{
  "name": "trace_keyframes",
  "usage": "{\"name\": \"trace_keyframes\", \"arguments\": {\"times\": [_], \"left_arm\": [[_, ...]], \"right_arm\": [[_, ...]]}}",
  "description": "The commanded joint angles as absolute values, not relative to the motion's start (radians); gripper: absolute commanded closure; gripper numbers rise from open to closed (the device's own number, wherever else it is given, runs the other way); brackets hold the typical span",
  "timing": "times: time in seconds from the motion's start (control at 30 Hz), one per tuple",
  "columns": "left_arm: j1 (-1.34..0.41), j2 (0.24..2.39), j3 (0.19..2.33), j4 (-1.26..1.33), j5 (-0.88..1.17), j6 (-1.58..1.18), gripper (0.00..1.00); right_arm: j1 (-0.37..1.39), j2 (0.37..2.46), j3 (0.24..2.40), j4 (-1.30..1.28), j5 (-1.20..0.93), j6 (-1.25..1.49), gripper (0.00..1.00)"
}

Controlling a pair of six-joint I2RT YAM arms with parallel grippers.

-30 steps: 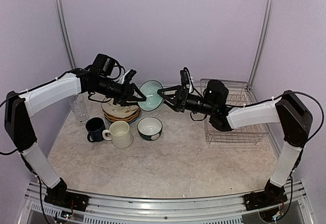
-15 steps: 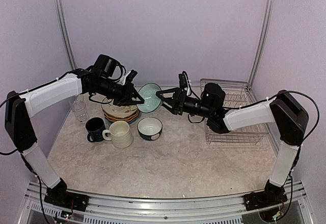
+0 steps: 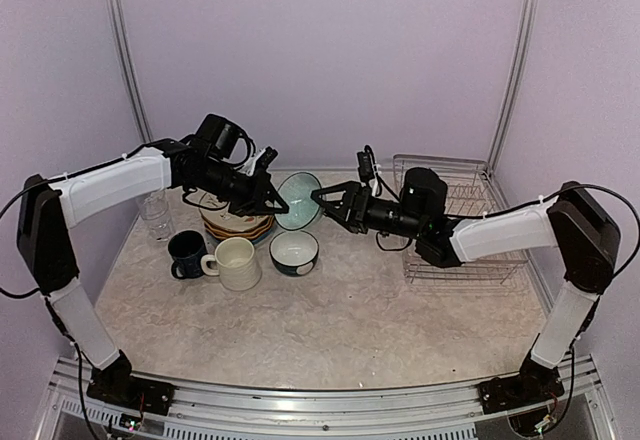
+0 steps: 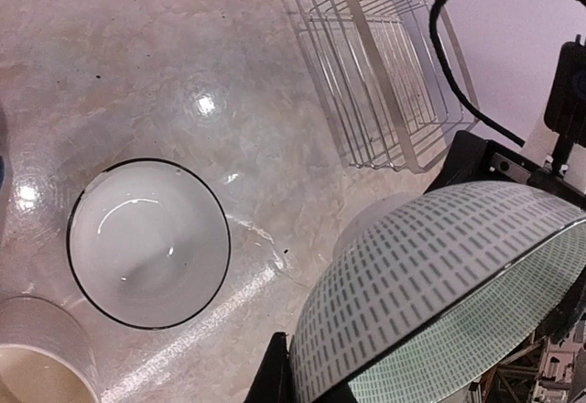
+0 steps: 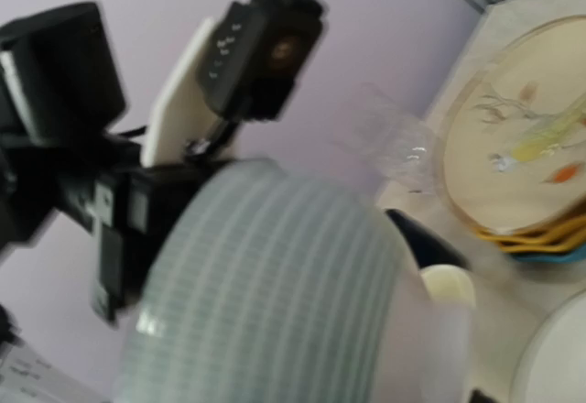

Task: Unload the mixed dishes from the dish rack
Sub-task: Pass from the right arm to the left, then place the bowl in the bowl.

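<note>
A teal bowl [image 3: 298, 201] with a pale inside hangs tilted in the air between my two grippers, above the table. My left gripper [image 3: 274, 203] is shut on its rim; in the left wrist view one dark finger [image 4: 275, 371] presses the bowl's patterned outside [image 4: 430, 275]. My right gripper [image 3: 322, 200] is at the bowl's other side with its fingers spread. The right wrist view shows the bowl [image 5: 265, 293] blurred and very close, hiding the fingers. The silver wire dish rack [image 3: 470, 250] stands at the right and looks empty.
On the table at the left stand a clear tumbler [image 3: 155, 212], a stack of patterned plates [image 3: 237, 222], a dark blue mug [image 3: 185, 253], a cream mug [image 3: 236, 263] and a second bowl with a white inside [image 3: 294, 251], which lies right under the held bowl.
The bowl has moved down and slightly right with the left gripper. The right gripper's fingers have spread off the bowl, and that arm has moved down a little.
</note>
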State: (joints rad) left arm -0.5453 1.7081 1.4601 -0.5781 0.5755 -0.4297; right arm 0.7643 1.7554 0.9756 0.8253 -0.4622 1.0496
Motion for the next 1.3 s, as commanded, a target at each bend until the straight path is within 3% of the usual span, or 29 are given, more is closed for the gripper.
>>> {"name": "trace_keyframes", "arguments": {"times": [0.0,0.13,0.63,1.17,1.27], "left_arm": [[-0.508,1.720,1.480,-0.602,0.506,-0.473,1.00],[-0.512,1.745,1.504,-0.638,0.468,-0.467,1.00],[-0.589,1.936,1.675,-0.878,0.234,-0.387,1.00],[-0.582,2.103,1.788,-0.991,0.174,-0.393,1.00],[-0.587,2.106,1.788,-0.992,0.164,-0.388,0.91]], "right_arm": [[0.749,1.696,0.923,0.741,-0.411,0.944,0.12],[0.742,1.643,0.903,0.646,-0.353,0.898,0.00],[0.695,1.264,0.818,0.173,0.014,0.641,0.00],[0.691,1.080,0.819,0.067,0.130,0.519,0.00],[0.691,1.042,0.828,0.026,0.164,0.493,0.00]]}}
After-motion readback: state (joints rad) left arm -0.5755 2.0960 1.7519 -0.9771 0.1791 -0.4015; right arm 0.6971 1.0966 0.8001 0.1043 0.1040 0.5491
